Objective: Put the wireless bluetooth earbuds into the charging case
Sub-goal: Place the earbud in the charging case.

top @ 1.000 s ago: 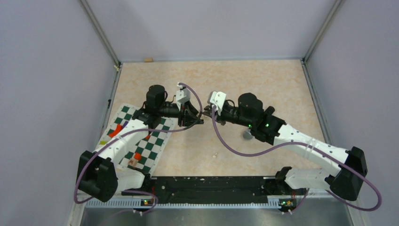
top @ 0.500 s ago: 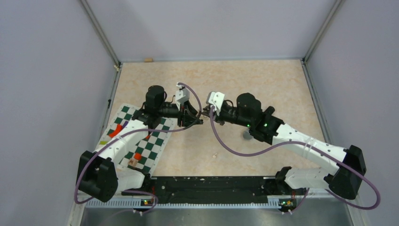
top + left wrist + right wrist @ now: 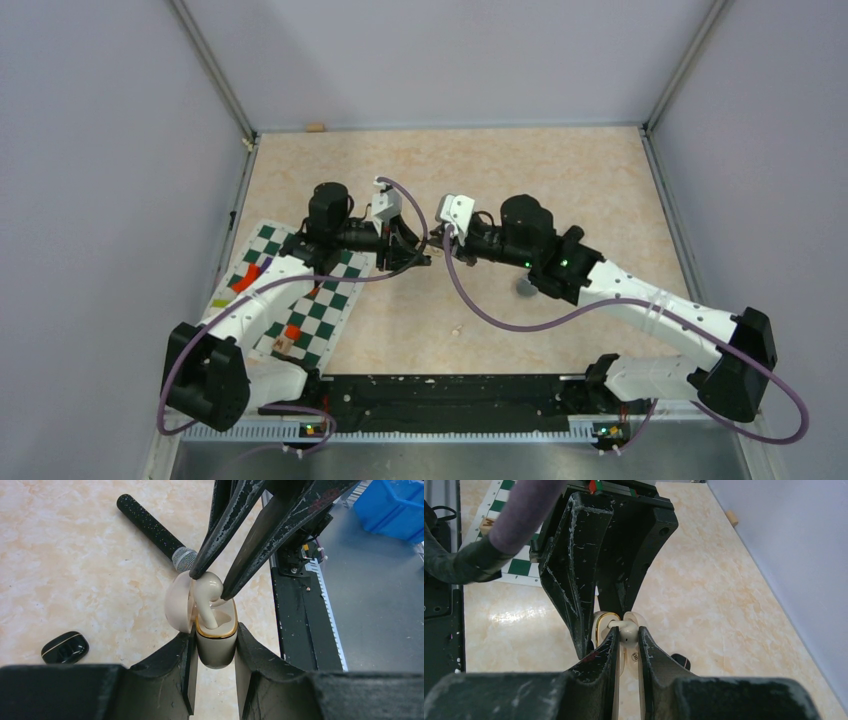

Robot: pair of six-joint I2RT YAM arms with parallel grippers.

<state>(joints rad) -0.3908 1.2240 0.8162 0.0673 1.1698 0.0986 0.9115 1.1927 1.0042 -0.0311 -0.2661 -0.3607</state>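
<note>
Beige marbled tabletop (image 3: 75,570) lies below. Above it the left gripper (image 3: 215,629) clamps the open charging case (image 3: 215,647). At the case's 12 o'clock, the right gripper (image 3: 626,635) pinches a white earbud (image 3: 209,582), stem down inside the case.

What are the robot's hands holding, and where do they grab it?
The left end effector grips the white case by its lower sides. The right end effector pinches a white earbud by its round head, stem pointing into the case.
</note>
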